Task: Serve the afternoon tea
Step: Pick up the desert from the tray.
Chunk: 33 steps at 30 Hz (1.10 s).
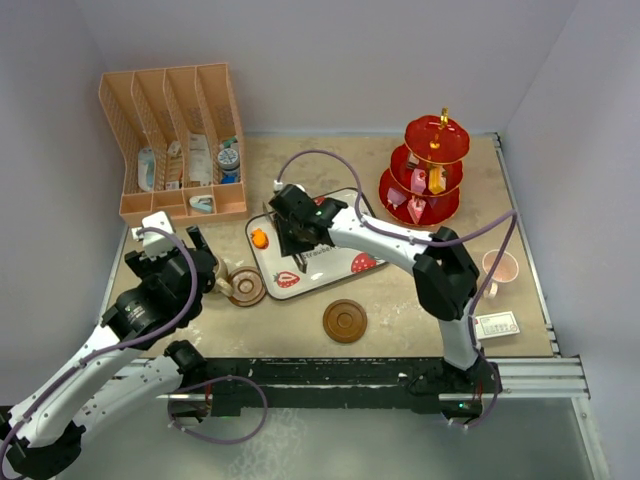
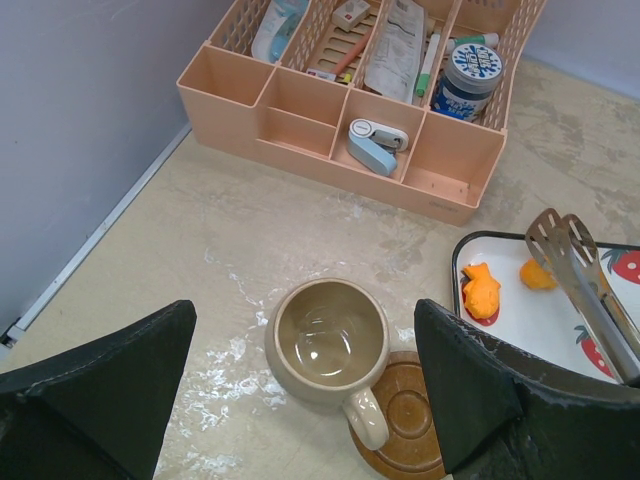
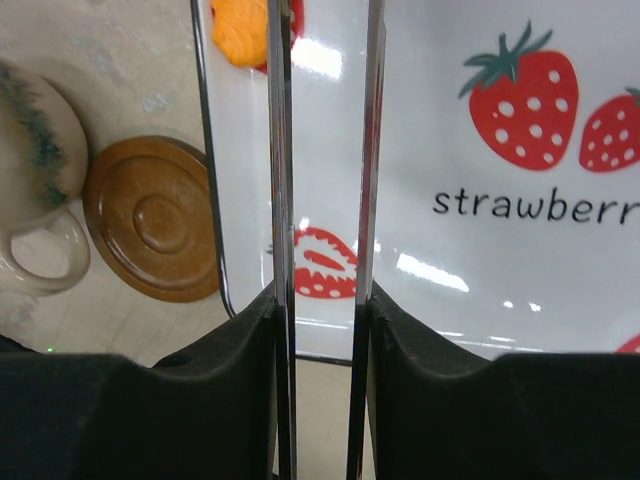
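The tan mug (image 2: 330,340) stands upright and empty on the table, its handle over the rim of a brown saucer (image 2: 412,420). My left gripper (image 2: 303,335) is open above the mug, one finger on each side; it also shows in the top view (image 1: 203,260). My right gripper (image 3: 322,310) is shut on the metal tongs (image 3: 283,150) over the strawberry tray (image 3: 480,250), near an orange fish cake (image 2: 480,292). A second saucer (image 1: 345,321) lies at the front centre. The pink mug (image 1: 500,267) stands at the right. The red three-tier stand (image 1: 430,170) holds sweets at the back right.
The peach divided rack (image 1: 175,140) of toiletries stands at the back left, close to the left wall. A small white card (image 1: 497,325) lies at the front right. The right arm reaches across the table's middle.
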Each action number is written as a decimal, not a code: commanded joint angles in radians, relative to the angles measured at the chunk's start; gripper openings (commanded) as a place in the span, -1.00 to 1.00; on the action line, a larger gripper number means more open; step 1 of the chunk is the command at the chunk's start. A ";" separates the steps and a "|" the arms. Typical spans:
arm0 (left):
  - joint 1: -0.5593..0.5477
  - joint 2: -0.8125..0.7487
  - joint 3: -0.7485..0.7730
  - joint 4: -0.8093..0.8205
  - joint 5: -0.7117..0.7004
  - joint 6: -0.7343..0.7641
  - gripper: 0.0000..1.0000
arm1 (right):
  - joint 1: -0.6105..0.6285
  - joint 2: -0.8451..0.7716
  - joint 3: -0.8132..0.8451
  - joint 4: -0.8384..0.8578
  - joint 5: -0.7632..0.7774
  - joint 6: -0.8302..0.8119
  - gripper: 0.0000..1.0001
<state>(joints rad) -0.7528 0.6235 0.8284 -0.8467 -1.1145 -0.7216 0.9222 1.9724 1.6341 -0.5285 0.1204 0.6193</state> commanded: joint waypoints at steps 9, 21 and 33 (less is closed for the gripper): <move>0.002 0.003 0.032 0.016 -0.021 0.000 0.76 | 0.010 0.062 0.064 0.036 -0.059 -0.050 -0.29; 0.002 0.007 0.032 0.017 -0.018 0.001 0.76 | 0.009 -0.052 -0.115 -0.015 0.033 -0.006 -0.31; 0.002 0.004 0.032 0.019 -0.010 0.004 0.76 | -0.034 -0.267 -0.243 -0.017 0.070 -0.004 -0.27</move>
<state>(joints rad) -0.7528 0.6289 0.8284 -0.8467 -1.1122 -0.7216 0.8913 1.7939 1.4128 -0.5625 0.1753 0.6029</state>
